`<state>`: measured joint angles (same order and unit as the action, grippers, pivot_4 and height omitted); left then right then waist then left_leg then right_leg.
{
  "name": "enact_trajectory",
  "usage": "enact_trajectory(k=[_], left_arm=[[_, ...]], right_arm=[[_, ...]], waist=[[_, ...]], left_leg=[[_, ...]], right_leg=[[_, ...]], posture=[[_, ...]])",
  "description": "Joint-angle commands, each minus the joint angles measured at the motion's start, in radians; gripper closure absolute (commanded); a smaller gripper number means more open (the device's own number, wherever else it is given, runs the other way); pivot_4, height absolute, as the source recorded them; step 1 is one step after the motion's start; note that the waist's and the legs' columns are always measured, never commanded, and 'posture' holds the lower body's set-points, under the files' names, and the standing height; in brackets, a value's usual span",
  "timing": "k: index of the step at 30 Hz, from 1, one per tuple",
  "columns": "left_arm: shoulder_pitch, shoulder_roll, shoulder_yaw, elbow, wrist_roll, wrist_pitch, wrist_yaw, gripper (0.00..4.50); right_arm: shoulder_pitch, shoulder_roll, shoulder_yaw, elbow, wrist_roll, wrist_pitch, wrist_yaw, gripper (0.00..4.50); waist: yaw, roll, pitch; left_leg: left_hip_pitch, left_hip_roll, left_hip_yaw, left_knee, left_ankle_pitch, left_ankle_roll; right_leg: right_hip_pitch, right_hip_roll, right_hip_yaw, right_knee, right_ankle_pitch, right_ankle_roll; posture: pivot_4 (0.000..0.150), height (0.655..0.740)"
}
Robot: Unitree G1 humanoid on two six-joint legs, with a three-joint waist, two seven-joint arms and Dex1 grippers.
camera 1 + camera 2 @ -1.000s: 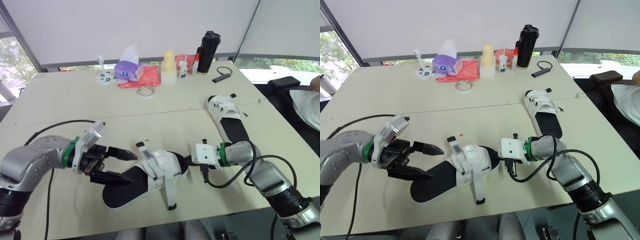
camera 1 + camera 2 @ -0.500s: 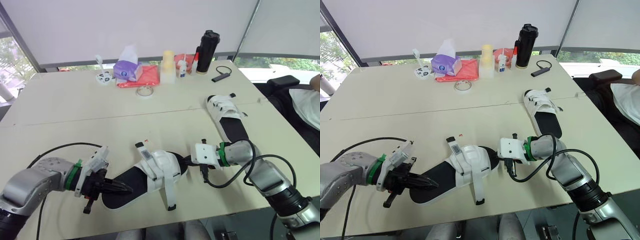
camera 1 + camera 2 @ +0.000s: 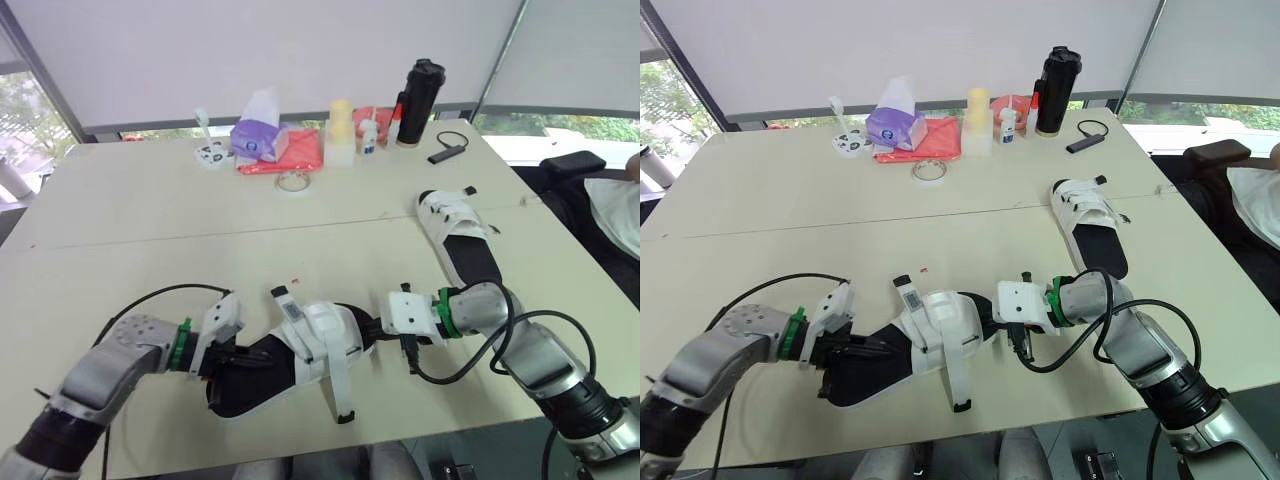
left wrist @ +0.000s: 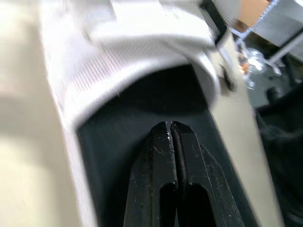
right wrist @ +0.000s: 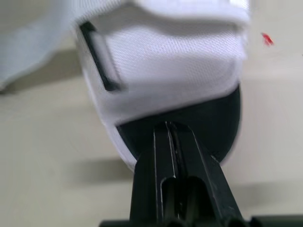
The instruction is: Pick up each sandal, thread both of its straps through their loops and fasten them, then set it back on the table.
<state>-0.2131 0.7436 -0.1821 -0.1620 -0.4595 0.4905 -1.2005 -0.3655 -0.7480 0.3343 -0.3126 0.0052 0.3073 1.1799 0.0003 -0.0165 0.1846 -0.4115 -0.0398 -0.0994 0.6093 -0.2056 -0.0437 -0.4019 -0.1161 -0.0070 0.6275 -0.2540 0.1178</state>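
The near sandal [image 3: 320,345] lies flat at the 6 o'clock edge of the surface [image 3: 150,230], its heel toward 8 o'clock and its toe toward 3 o'clock. Its white upper sits over the front half of the black footbed. One loose strap trails off toward 6 o'clock and a second stands up at 11 o'clock.

The left end effector [image 3: 245,357] comes in from the sandal's 9 o'clock side. Its two black fingers [image 4: 163,156] are pressed together and their tips rest on the bare footbed, just short of the upper. The right end effector [image 3: 378,326] meets the sandal from 3 o'clock, its fingers [image 5: 163,156] likewise pressed together, tips against the black toe end of the sole.

The second sandal [image 3: 455,232] lies at 2 o'clock from the first and well apart from it, with its heel toward 5 o'clock.

Along the 12 o'clock edge of the pale surface are a purple tissue pack [image 3: 258,135], a red cloth [image 3: 292,152], a tape roll [image 3: 292,181], a yellowish bottle [image 3: 340,132] and a black flask [image 3: 421,90]. A small black device [image 3: 447,152] on a cable lies at 1 o'clock. White blinds [image 3: 250,50] cover the window behind. A person's white sleeve [image 3: 615,205] shows at 3 o'clock.
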Motion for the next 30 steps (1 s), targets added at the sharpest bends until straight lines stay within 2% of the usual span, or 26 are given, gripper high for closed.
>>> enact_trajectory(k=[1,15,23,26,30], left_arm=[[-0.038,-0.03,-0.002,0.079,0.057,-0.04,0.041,4.44],[-0.168,-0.124,0.003,0.254,0.135,-0.188,0.034,4.44],[-0.311,-0.148,-0.033,0.328,0.148,-0.271,-0.107,4.44],[-0.328,-0.149,-0.044,0.312,0.138,-0.264,-0.16,4.44],[-0.307,-0.121,-0.058,0.258,0.121,-0.214,-0.232,4.44]], right_arm=[[-0.002,-0.005,-0.002,-0.055,0.023,0.015,0.007,4.5],[-0.009,0.005,0.011,-0.087,0.013,0.031,-0.016,4.5],[-0.008,0.001,0.027,-0.093,0.009,0.031,-0.017,4.5],[-0.007,0.002,0.032,-0.098,0.009,0.035,-0.021,4.5],[-0.004,0.003,0.034,-0.097,0.003,0.037,-0.032,4.5]], waist=[[0.004,0.0,0.0],[0.014,0.0,0.0],[0.011,0.0,0.001],[0.009,0.0,0.001],[0.004,0.0,0.001]], left_leg=[[0.0,0.0,0.0,0.001,0.0,0.0],[0.001,0.0,0.001,0.003,0.0,0.0],[-0.001,-0.001,0.001,0.003,0.0,0.0],[-0.009,-0.003,0.001,0.003,0.001,0.0],[-0.01,-0.003,0.001,0.003,0.001,0.0]], right_leg=[[0.0,0.0,0.0,0.0,0.0,0.0],[0.003,0.0,0.0,0.001,0.0,0.0],[0.001,0.0,-0.001,0.0,0.001,0.0],[-0.007,0.001,-0.001,0.001,0.003,0.004],[-0.008,0.002,-0.001,0.001,0.003,0.005]], posture=[[0.15,0.74],[0.15,0.74],[0.15,0.74],[0.15,0.74],[0.15,0.74]])
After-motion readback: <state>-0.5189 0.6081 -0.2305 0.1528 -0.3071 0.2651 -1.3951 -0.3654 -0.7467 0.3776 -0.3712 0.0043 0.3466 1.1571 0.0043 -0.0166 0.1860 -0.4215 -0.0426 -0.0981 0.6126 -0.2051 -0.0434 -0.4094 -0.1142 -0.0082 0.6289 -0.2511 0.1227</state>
